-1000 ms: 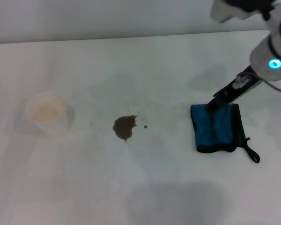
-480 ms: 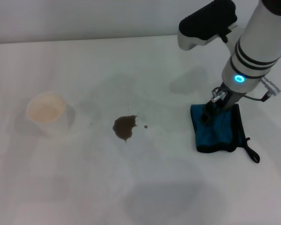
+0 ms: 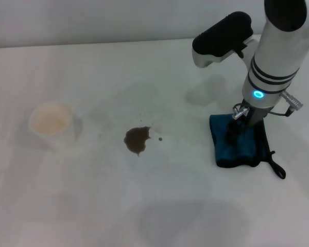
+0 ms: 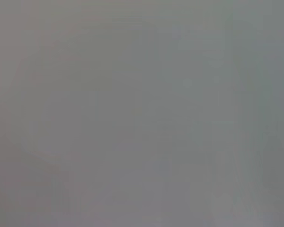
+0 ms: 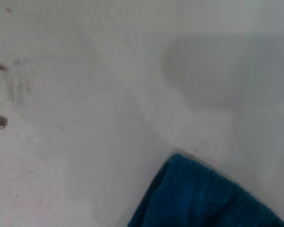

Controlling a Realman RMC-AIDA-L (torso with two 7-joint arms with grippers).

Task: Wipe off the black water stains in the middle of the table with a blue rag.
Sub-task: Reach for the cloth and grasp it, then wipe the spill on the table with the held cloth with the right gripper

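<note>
The black water stains (image 3: 137,139) are a dark brown blotch with a small speck beside it, in the middle of the white table (image 3: 159,211). The blue rag (image 3: 245,148) lies folded flat to the right of the stain, its black loop at the near right corner. My right gripper (image 3: 238,128) points down onto the rag's far left part, touching or just above it. The right wrist view shows the rag's corner (image 5: 199,198) and the speck (image 5: 0,122). The left gripper is out of view; the left wrist view is a plain grey blur.
A white plastic cup (image 3: 51,123) stands at the left of the table, well away from the stain. The table's far edge (image 3: 92,45) meets a pale wall. Bare table lies between the stain and the rag.
The right arm has swung in from the right and stands more upright over the rag, its gripper now further onto the cloth. The rag and the stain have not moved.
</note>
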